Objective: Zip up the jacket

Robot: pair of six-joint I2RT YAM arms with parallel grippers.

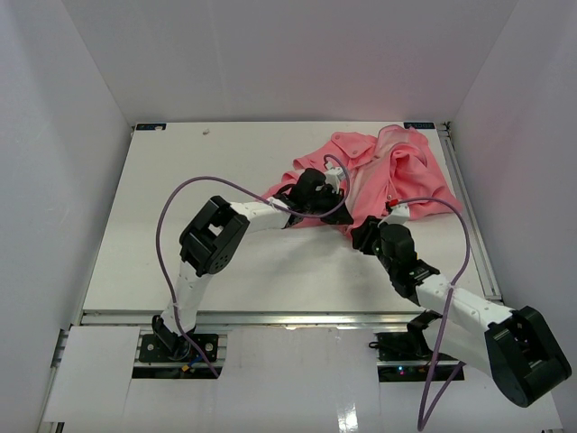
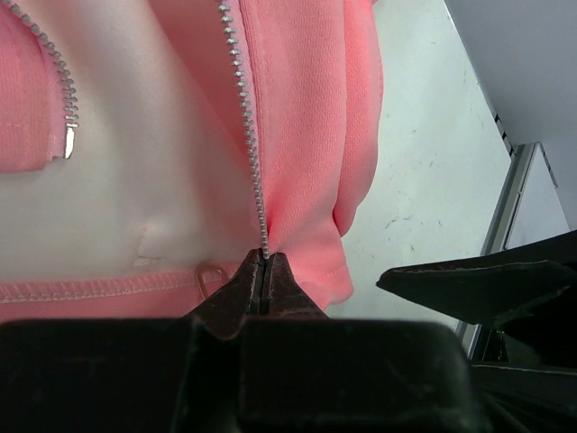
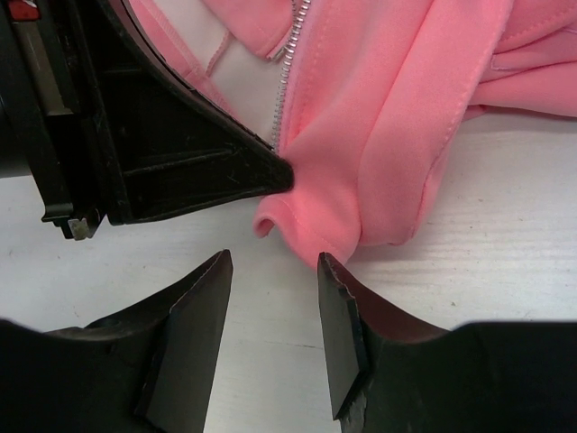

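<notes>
The salmon-pink jacket lies open and crumpled at the back right of the table, paler lining up. My left gripper is shut on the bottom end of one row of zipper teeth at the jacket's hem. The other zipper half lies apart at the upper left of the left wrist view. My right gripper is open and empty, low over the table, just short of the hem's corner. Its jaws stand part open, and the left gripper's fingers are just beyond them.
The white table has a raised metal rail along its right edge and white walls around it. A purple cable loops over each arm. The right gripper's finger shows dark in the left wrist view.
</notes>
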